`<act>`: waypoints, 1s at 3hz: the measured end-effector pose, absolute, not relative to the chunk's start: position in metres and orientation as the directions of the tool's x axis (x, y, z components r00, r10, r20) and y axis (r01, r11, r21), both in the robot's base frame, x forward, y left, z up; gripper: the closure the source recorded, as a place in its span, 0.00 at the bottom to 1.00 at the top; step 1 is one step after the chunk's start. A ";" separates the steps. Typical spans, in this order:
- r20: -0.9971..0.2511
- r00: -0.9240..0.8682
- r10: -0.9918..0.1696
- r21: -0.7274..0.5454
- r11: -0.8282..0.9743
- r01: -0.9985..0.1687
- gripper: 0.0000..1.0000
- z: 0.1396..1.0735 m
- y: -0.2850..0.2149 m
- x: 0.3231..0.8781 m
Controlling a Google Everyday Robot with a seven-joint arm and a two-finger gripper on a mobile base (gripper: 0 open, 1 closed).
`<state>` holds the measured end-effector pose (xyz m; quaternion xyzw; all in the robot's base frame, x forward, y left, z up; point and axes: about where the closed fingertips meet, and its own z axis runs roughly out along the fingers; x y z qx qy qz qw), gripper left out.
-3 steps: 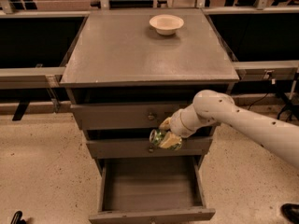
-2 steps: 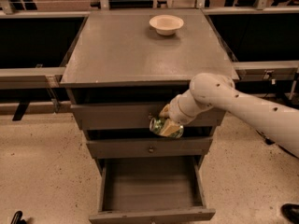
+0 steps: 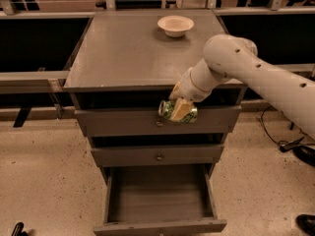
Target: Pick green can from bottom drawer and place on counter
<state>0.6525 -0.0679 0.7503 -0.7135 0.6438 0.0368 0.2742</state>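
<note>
My gripper point(image 3: 179, 109) is shut on the green can point(image 3: 175, 111) and holds it lying sideways in the air in front of the top drawer, just below the counter's front edge. The can is shiny green with a silvery end facing left. The counter point(image 3: 130, 53) is a broad flat grey top above it. The bottom drawer point(image 3: 158, 198) stands pulled open below and shows nothing inside. My white arm point(image 3: 256, 73) reaches in from the right.
A cream bowl point(image 3: 175, 25) sits at the back right of the counter. Two knobbed drawers point(image 3: 157, 155) above the open one are closed. Dark low racks flank the cabinet. A cable and a dark shoe-like object point(image 3: 305, 154) lie on the floor at right.
My gripper has lifted the green can from in front of the middle drawer up to the top drawer's front, close under the counter edge. The arm has risen with it.
</note>
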 end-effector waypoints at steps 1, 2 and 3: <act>-0.405 0.168 -0.899 -0.345 -0.020 -0.939 1.00 0.752 -0.068 0.651; -0.379 0.188 -0.906 -0.371 -0.037 -0.928 1.00 0.812 -0.069 0.640; -0.307 0.216 -0.927 -0.444 -0.061 -0.894 1.00 0.901 -0.068 0.611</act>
